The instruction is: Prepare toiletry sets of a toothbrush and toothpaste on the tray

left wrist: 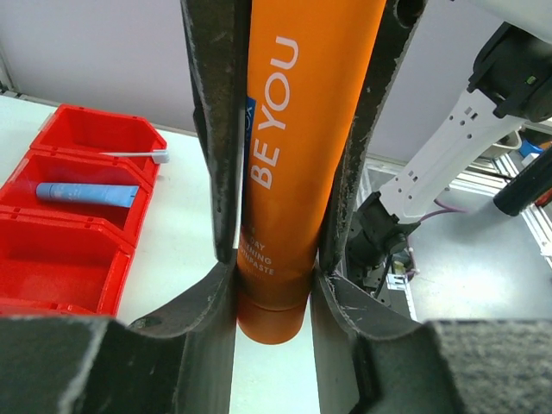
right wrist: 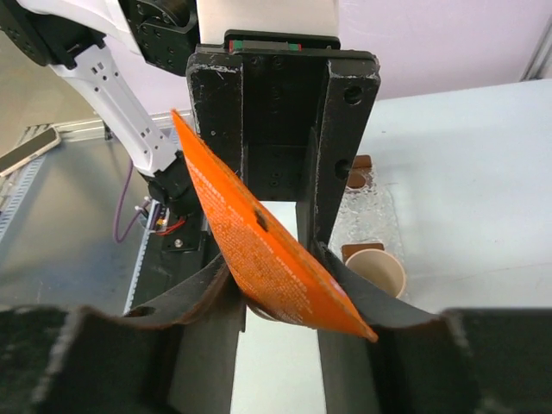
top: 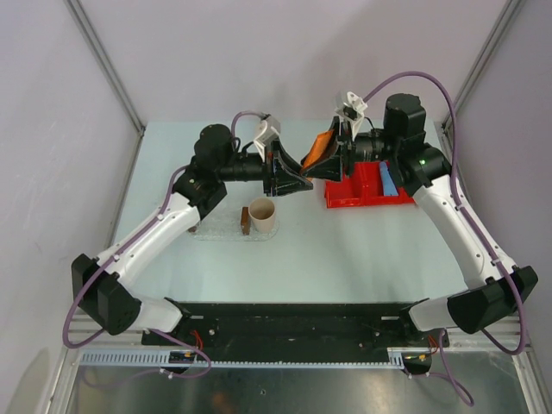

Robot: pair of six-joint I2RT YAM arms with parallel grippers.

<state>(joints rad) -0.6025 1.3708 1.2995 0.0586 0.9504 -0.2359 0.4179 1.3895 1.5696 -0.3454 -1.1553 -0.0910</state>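
The orange toothpaste (left wrist: pixel 293 129) is up off the worktop (top: pixel 345 250) beside the red bin (top: pixel 349 194), clamped by the left gripper (left wrist: pixel 274 293) and the right gripper (right wrist: pixel 276 297), both closed narrowly on it.

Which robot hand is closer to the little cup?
Left. The left gripper hangs just beyond the cup, up and right of it in the top view. The right gripper is farther right, by the red bin.

My orange toothpaste (left wrist: pixel 293 155) hangs in the air, pinched by my left pincer (top: pixel 300 177) and right pincer (top: pixel 332 159). The blue toothpaste (left wrist: pixel 86 193) and the toothbrush (left wrist: pixel 134 155) lie flat in side-by-side parts of the red bin (left wrist: pixel 52 267). The clear bumpy tray (top: pixel 216 229) sits on the counter (top: pixel 345 259).
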